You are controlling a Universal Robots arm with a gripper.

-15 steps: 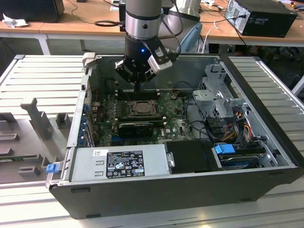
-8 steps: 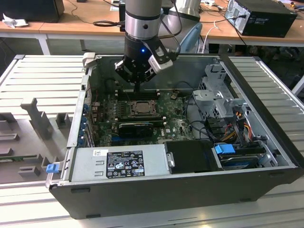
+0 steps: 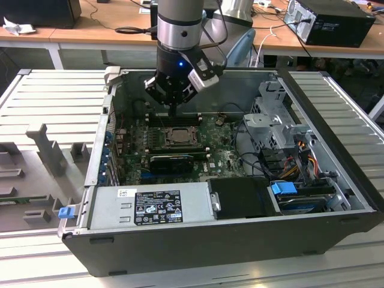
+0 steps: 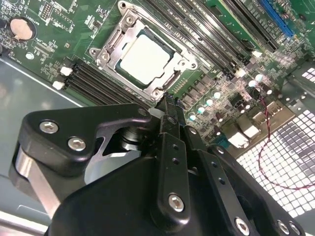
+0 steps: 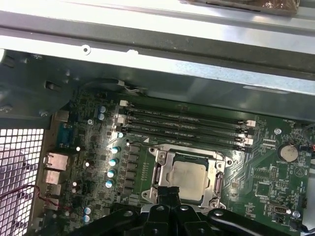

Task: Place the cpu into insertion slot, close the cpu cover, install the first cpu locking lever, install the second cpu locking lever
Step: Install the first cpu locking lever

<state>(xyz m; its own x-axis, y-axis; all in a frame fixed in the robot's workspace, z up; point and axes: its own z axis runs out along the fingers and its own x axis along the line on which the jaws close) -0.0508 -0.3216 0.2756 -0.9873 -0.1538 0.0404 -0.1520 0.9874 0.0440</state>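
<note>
The cpu (image 4: pixel 145 59), a dull silver square, lies flat in the insertion slot (image 3: pixel 178 137) on the green board. The cpu cover (image 4: pixel 112 49), a silvery frame, lies down around it, and the chip (image 5: pixel 189 179) shows through the window of the cover (image 5: pixel 160 172). My gripper (image 3: pixel 173 111) hangs just above the socket's edge nearest the memory slots. In both wrist views its black fingertips (image 4: pixel 169 101) (image 5: pixel 170 192) are pressed together with nothing between them, a short way above one edge of the cover. I cannot make out the locking levers.
Long black memory slots (image 5: pixel 182 123) run beside the socket. A black graphics card (image 3: pixel 171 161) lies on its other side, then the grey power supply (image 3: pixel 150 204). A metal drive cage (image 3: pixel 270 120) and cables fill the exterior view's right. Case walls (image 5: pixel 162 54) enclose the board.
</note>
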